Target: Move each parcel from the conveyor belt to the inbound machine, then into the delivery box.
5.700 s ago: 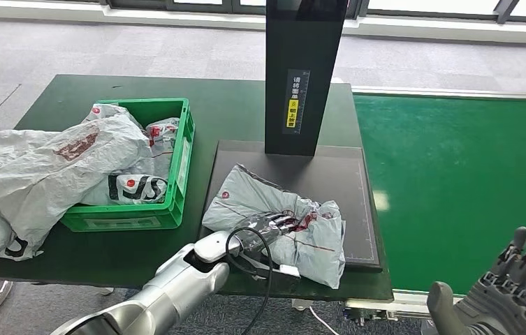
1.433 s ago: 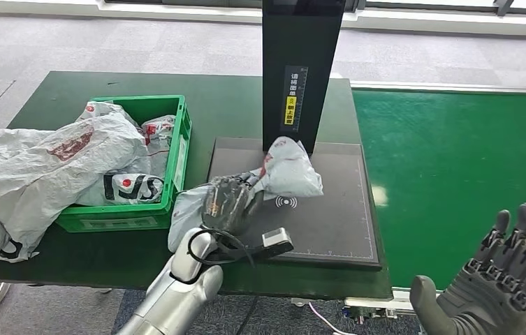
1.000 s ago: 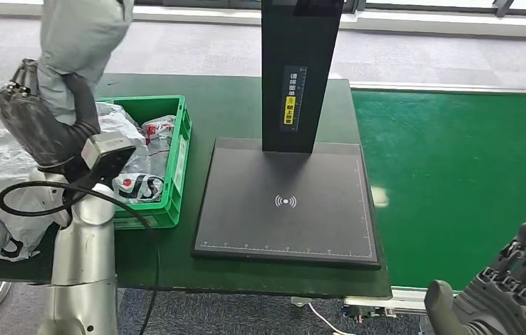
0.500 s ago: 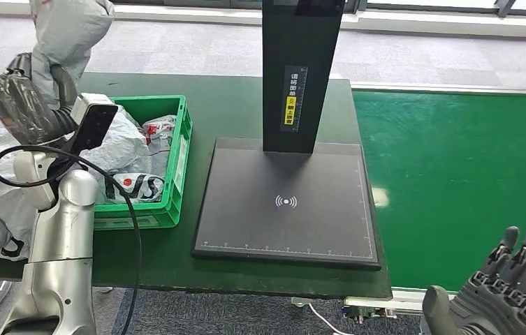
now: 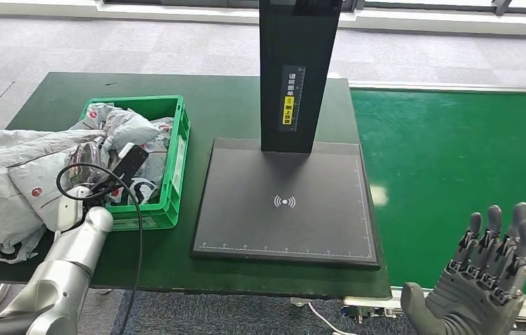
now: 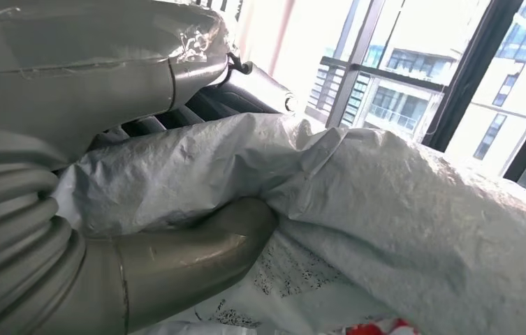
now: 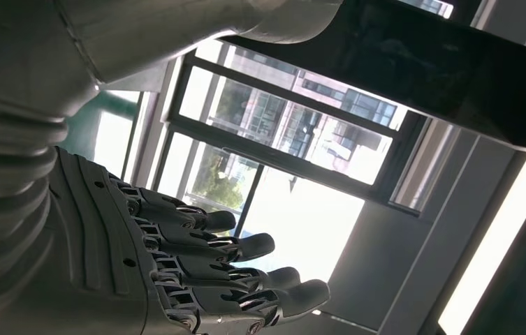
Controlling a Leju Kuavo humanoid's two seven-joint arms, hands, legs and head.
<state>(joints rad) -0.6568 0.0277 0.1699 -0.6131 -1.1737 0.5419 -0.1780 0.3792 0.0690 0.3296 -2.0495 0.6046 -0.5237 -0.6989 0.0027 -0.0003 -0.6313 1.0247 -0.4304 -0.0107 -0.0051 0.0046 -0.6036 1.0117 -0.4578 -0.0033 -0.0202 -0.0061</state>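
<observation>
Left hand gripping parcel — wrist view, right hand empty, fingers spread

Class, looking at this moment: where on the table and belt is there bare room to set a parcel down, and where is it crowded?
Free: the black scanner pad in front of its post, and the green belt beside it. Crowded: the green crate and the table's left edge, heaped with parcels.

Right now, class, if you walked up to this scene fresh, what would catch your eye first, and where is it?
Most striking is the green crate on the table's left, overflowing with crumpled grey parcels that spill over its side, with the left hand down among them gripping one. Beside it lies the black scanning pad under a tall black column, nothing on it. The right hand hangs open, fingers spread, near the green conveyor belt.
</observation>
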